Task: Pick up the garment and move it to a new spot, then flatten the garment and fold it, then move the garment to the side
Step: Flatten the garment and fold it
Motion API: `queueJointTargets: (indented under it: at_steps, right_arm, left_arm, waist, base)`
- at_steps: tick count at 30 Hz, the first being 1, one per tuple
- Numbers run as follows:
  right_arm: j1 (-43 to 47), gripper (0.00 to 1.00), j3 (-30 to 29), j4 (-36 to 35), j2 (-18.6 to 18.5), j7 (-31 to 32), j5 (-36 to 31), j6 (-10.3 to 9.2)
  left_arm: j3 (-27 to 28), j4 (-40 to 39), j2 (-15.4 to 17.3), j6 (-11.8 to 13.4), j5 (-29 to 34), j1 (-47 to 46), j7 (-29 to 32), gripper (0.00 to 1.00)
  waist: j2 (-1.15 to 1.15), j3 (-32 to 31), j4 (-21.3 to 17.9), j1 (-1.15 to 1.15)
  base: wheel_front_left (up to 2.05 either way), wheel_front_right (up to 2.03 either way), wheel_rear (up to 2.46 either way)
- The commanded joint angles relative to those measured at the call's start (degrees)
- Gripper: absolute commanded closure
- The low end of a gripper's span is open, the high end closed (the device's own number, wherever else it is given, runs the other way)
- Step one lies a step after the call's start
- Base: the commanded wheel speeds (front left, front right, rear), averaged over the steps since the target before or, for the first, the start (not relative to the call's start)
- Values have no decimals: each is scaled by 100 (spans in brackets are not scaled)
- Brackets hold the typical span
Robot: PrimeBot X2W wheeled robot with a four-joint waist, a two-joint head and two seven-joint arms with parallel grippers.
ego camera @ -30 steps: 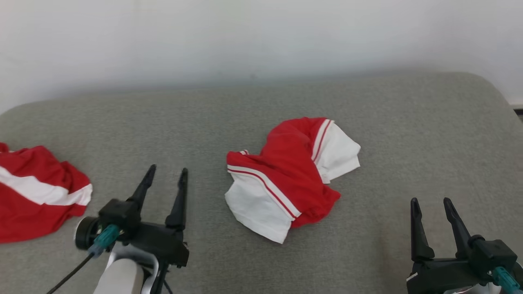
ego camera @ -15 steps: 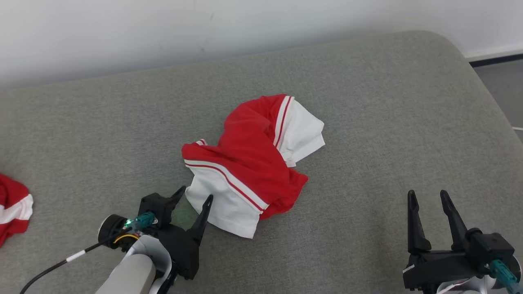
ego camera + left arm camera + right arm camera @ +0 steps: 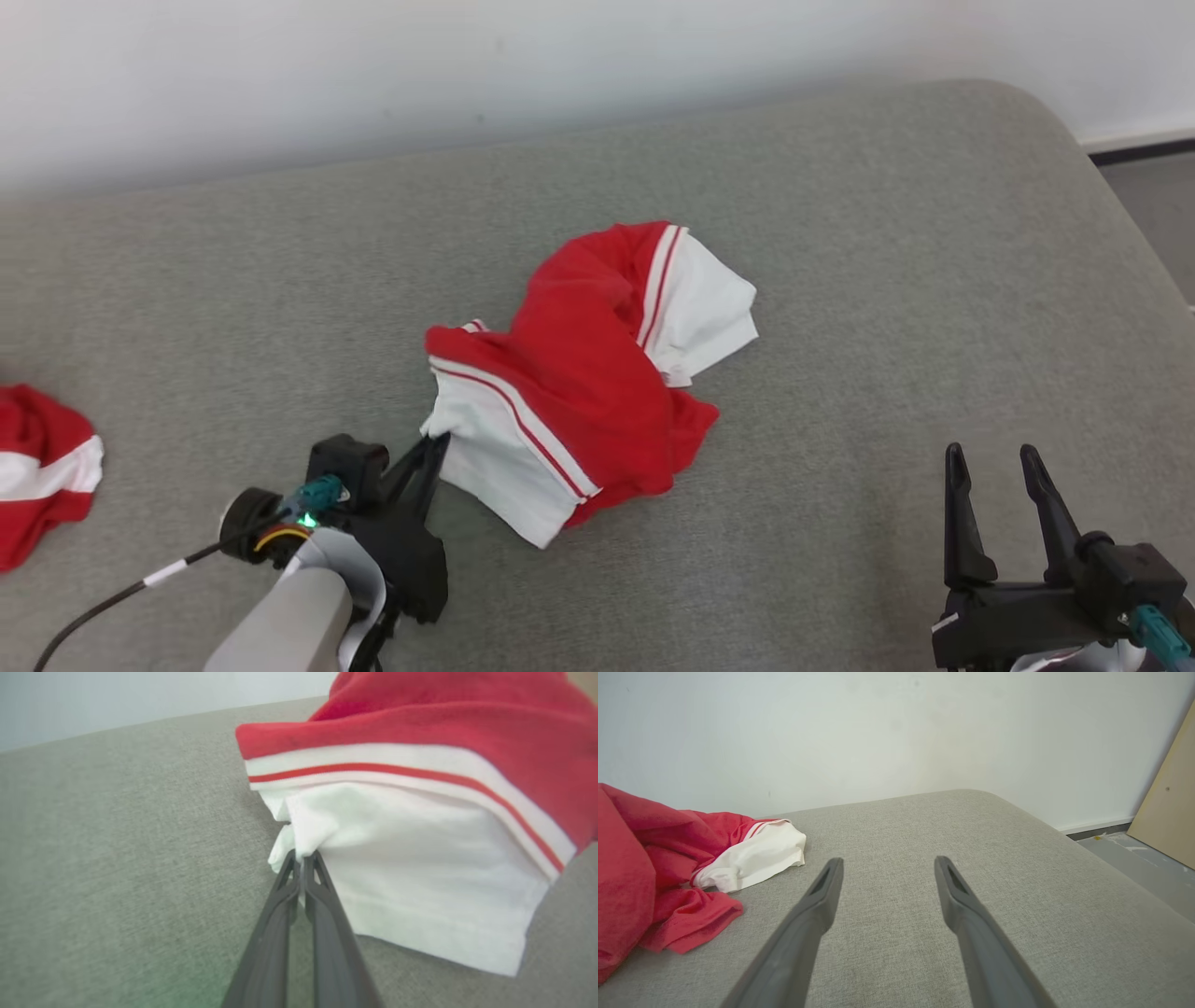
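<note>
The garment (image 3: 579, 373) is red with two white panels, each joined to the red by a white band carrying a thin red stripe. It lies crumpled in a loose heap near the middle of the grey cushion (image 3: 840, 233). Its red middle is humped and folded over itself, one white panel spreads to the far right, and the corner of the near-left panel is bunched and pinched between the closed fingers of the left claw (image 3: 437, 446).
</note>
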Motion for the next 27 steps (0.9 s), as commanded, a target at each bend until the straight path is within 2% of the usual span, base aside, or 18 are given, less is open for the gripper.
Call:
queueJointTargets:
  at_steps: [1, 6, 11, 19, 24, 27]
  right_arm:
    - [74, 0, -17, 5, 2, -18, -22, -14]
    - [220, 0, -60, 2, 0, 4, -32, -15]
    - [373, 0, -92, -8, 2, 23, -6, -15]
    - [544, 0, -195, -58, 2, 42, 61, -15]
    - [554, 0, -188, -85, 1, 74, 53, -15]
    - [530, 0, -176, -95, 1, 85, 40, -15]
  left_arm:
    - [40, -38, -1, 13, -4, -75, -54, 100]
    - [269, -389, 64, 85, -13, -19, -103, 100]
    - [450, -971, 276, 320, 11, 397, -103, 100]
    - [698, -2227, 751, 922, -307, 1693, 80, 100]
    - [842, -2840, 868, 1306, -594, 2621, 184, 100]
    - [892, -2963, 842, 1422, -682, 2918, 166, 100]
  waist:
    - [-1, -191, 240, 0]
    - [-1, -439, 663, 0]
    - [-1, -646, 1090, 0]
    - [-1, -763, 1614, 0]
    - [-1, -747, 1760, 0]
    - [-1, -736, 1771, 0]
  base:
    - [0, 0, 0]
    - [0, 0, 0]
    - [0, 0, 0]
    - [0, 0, 0]
    - [0, 0, 0]
    - [0, 0, 0]
